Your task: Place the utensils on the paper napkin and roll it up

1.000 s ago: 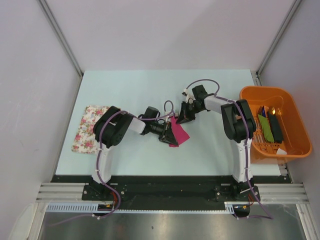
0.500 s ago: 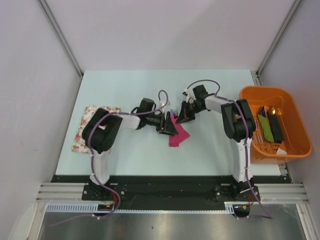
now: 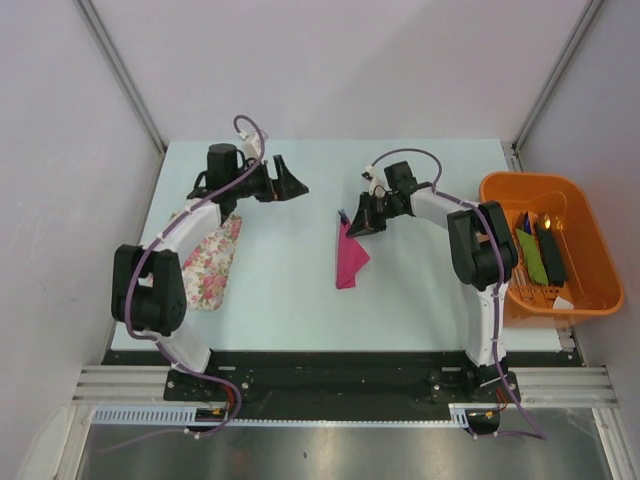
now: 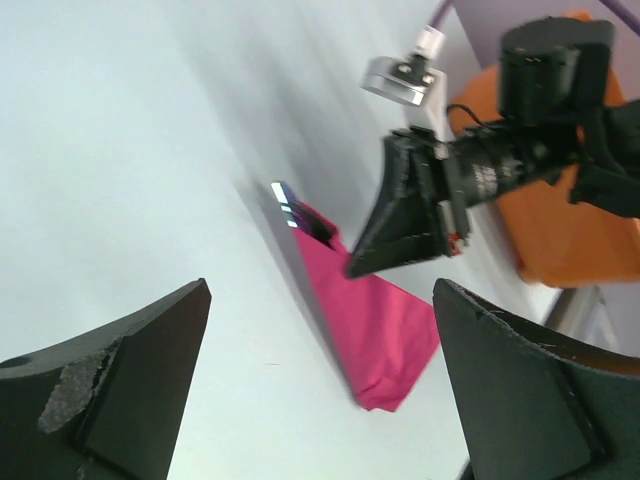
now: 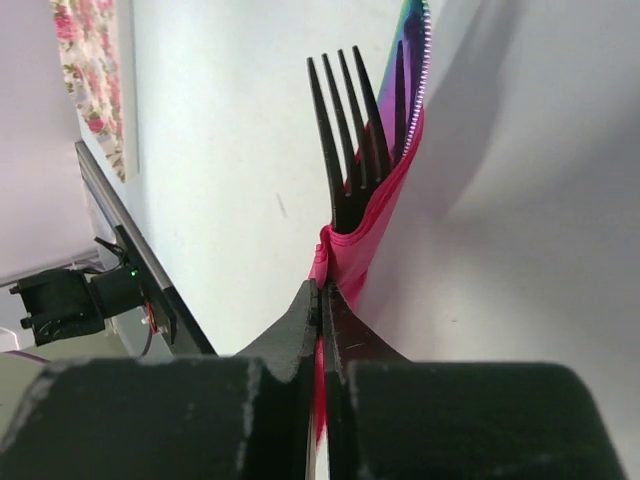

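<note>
Magenta paper napkin (image 3: 349, 262): we see it folded into a narrow, tapering bundle at mid-table, its length running far to near; its far end is at the right gripper, its near end lies free on the pale table (image 3: 420, 300).
Utensils (image 5: 345, 130): we find them tucked inside the fold, poking out past the far end; the right wrist view shows black fork tines and, beside them, a slim piece with a purple-to-green sheen; their handles are hidden by the paper.
Right gripper (image 3: 358, 226): we see its jaws pressed together, pinching the pink edge of the napkin near the far end; whether a handle lies within the pinch we cannot tell.
Left gripper (image 3: 290, 187): we see its jaws spread wide with nothing between them; it hangs far-left of the bundle, well apart from it, pointing right toward it.
Floral cloth mat (image 3: 210, 265): we see it lying tilted at the left side of the table, partly under the left arm.
Orange tub (image 3: 590, 300): we see it at the right edge, holding green and black clutter, well apart from the napkin.
</note>
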